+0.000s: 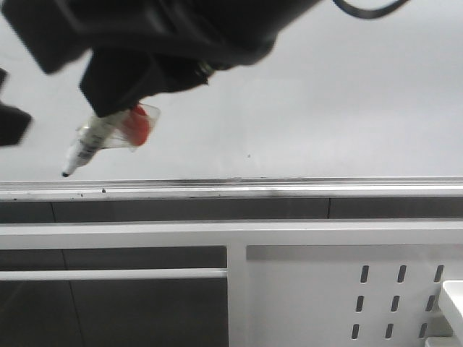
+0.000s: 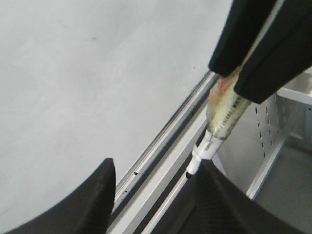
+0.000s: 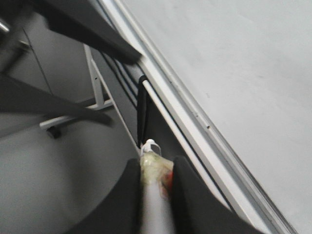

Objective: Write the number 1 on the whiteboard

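Note:
The whiteboard (image 1: 325, 108) fills the upper front view, pale and glossy, with a silver rail (image 1: 289, 189) along its lower edge. No number 1 is in view on it; only small dark specks show. My right gripper (image 1: 123, 108) reaches in from the top, shut on a white marker (image 1: 90, 141) wrapped in clear tape with a red patch. The marker's black tip (image 1: 66, 173) sits just above the rail at the board's lower left; I cannot tell if it touches. In the right wrist view the marker (image 3: 153, 170) is pinched between the fingers. My left gripper (image 2: 155, 168) is open, just to the left of the marker (image 2: 222, 124).
Under the rail run white frame bars (image 1: 217, 235) and a white perforated metal panel (image 1: 362, 289) at the lower right. A dark part (image 1: 11, 119) shows at the far left edge of the front view. A wheeled stand leg (image 3: 53, 127) is on the floor.

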Robot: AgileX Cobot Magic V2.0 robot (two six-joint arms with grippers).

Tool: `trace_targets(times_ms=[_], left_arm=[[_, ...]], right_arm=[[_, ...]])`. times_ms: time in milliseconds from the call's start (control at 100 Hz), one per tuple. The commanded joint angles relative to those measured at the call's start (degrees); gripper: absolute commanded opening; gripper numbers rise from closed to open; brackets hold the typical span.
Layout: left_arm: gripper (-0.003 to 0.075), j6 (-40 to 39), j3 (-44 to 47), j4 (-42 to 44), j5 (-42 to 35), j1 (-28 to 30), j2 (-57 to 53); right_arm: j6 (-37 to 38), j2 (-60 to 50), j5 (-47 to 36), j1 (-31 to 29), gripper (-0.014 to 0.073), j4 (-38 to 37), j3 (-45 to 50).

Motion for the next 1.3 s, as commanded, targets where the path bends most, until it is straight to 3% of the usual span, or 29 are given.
trace_targets(times_ms=[0, 90, 170, 400, 570, 740, 910, 1290], left_arm=[[0.0293, -0.2, -1.3, -4.0, 0.3, -0.4, -4.4], [0.0151, -0.2, -0.5, -4.7, 1.4, -0.4, -9.0], [-0.0023, -0.7, 0.2, -4.9, 1.7, -0.4, -12.5], [-0.0020, -9.4, 2.2, -8.1, 7.5, -0.4, -15.8], [-0.0020, -12.6, 4.5, -8.1, 0.1, -0.4, -15.8], [-0.0020, -15.9, 7.5, -8.1, -2.4, 1.1, -15.8], [-0.0020, -16.0, 9.3, -7.2, -7.5, 7.3, -15.8], [-0.0020, -16.0, 9.3, -9.3, -18.1, 29.1, -15.8]], right_arm=[[0.3, -2.9, -9.1, -1.2, -0.0069, 1.7, 0.7], [0.3, -4.3, -12.3, -2.1, -0.0069, 2.3, 2.9], [0.3, -5.7, -14.4, -2.8, -0.0069, 2.3, 4.5], [0.3, -9.0, -13.3, -6.5, -0.0069, 4.9, 5.9], [-0.2, -12.1, -12.2, -7.1, -0.0069, 4.1, 5.9], [-0.6, -14.3, -11.4, -8.9, -0.0069, 3.0, 5.9], [-0.6, -14.4, -11.6, -12.0, -0.0069, 0.9, 5.9], [-0.6, -14.7, -10.4, -15.1, -0.0069, 0.5, 5.9]])
